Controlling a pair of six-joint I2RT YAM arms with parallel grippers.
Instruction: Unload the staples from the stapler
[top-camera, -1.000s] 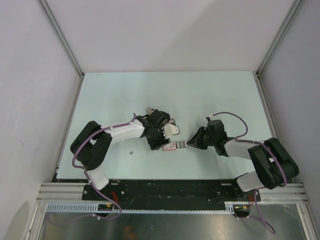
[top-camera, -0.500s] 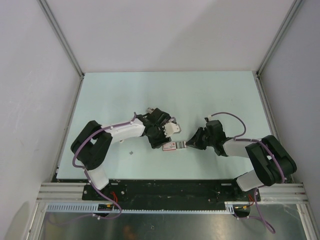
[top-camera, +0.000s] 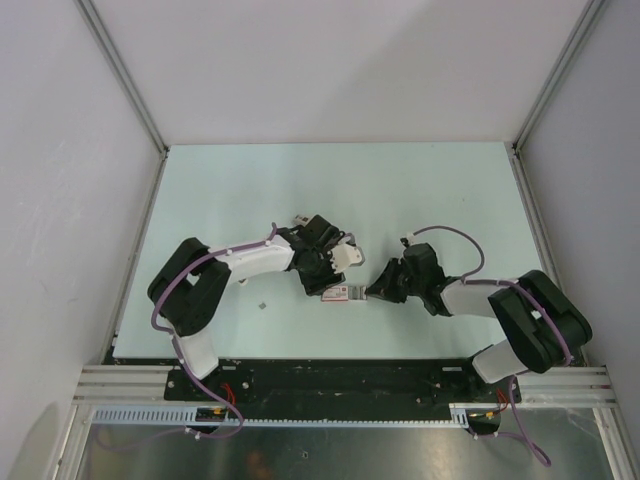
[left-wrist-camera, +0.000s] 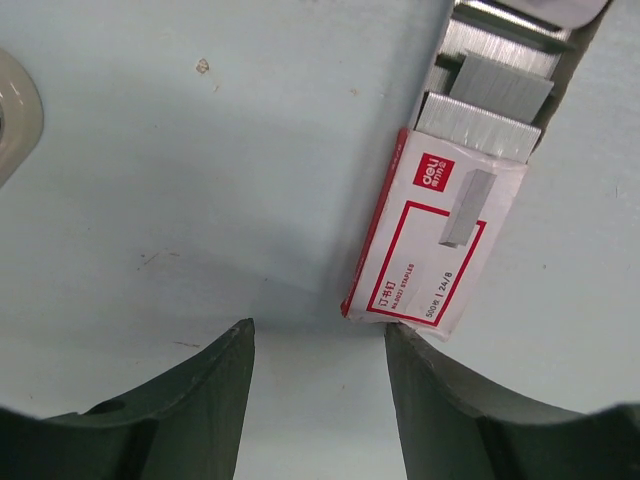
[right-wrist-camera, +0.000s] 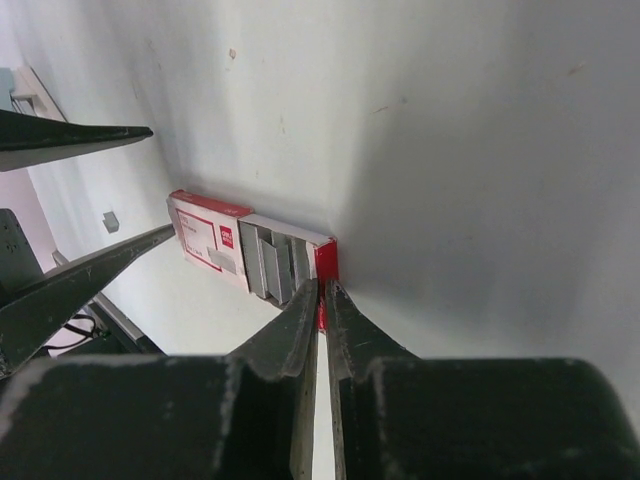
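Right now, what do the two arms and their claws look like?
Both arms have black joints and white links: left arm, right arm. A purple cable loops along each. The left claw and right claw have dark, tapering fingers. No markings show.

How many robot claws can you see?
2. The left gripper is open, with the staple box just beside one finger. The right gripper faces it from the other side, pinched shut on the red end of the box's pulled-out tray. None looks hidden.
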